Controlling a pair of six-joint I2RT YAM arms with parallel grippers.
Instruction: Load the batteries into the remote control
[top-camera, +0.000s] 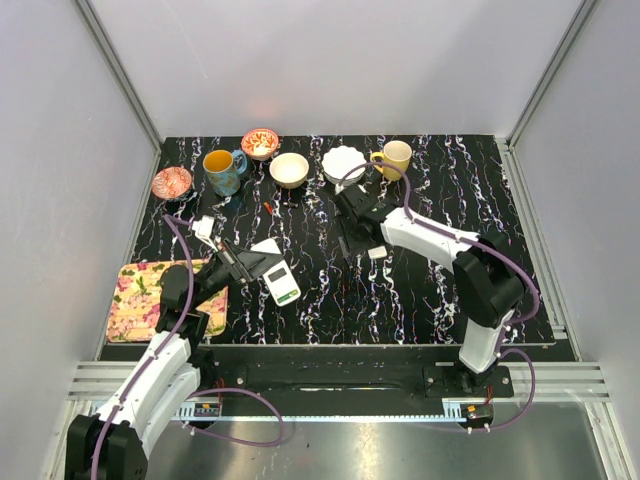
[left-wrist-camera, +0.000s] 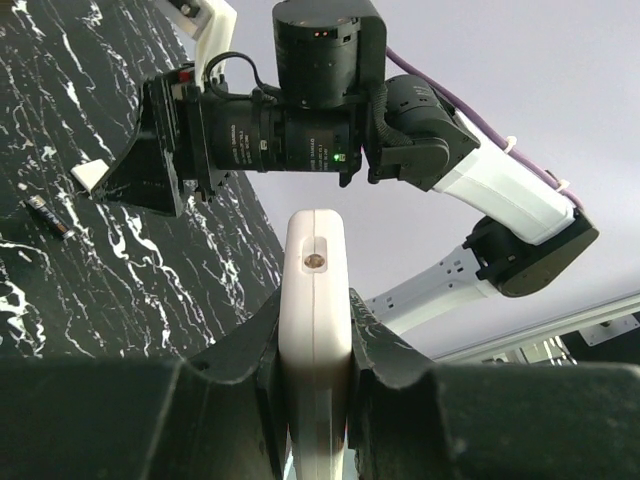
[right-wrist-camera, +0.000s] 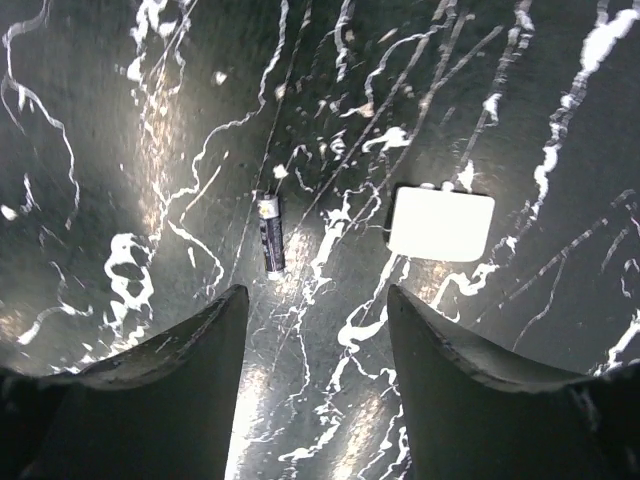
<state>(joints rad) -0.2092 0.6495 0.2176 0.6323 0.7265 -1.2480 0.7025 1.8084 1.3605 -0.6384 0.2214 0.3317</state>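
Note:
My left gripper (top-camera: 243, 262) is shut on the remote control (top-camera: 281, 281), a flat white slab held out over the table left of centre. In the left wrist view the remote control (left-wrist-camera: 315, 300) stands on edge, clamped between both fingers (left-wrist-camera: 395, 350). My right gripper (right-wrist-camera: 318, 300) hangs open just above the table with nothing between its fingers. One battery (right-wrist-camera: 271, 233), a slim dark cylinder, lies just ahead of its left finger. A thin white back-cover panel (right-wrist-camera: 441, 224) lies ahead of the right finger. The battery (left-wrist-camera: 48, 215) and the panel (left-wrist-camera: 90, 176) also show in the left wrist view.
Along the back stand a pink bowl (top-camera: 172, 182), a blue mug (top-camera: 222, 170), a red patterned bowl (top-camera: 260, 142), a cream bowl (top-camera: 289, 169), a white scalloped bowl (top-camera: 343, 163) and a yellow mug (top-camera: 396, 158). A floral mat (top-camera: 140, 300) lies front left. A small red piece (top-camera: 268, 207) lies mid-table.

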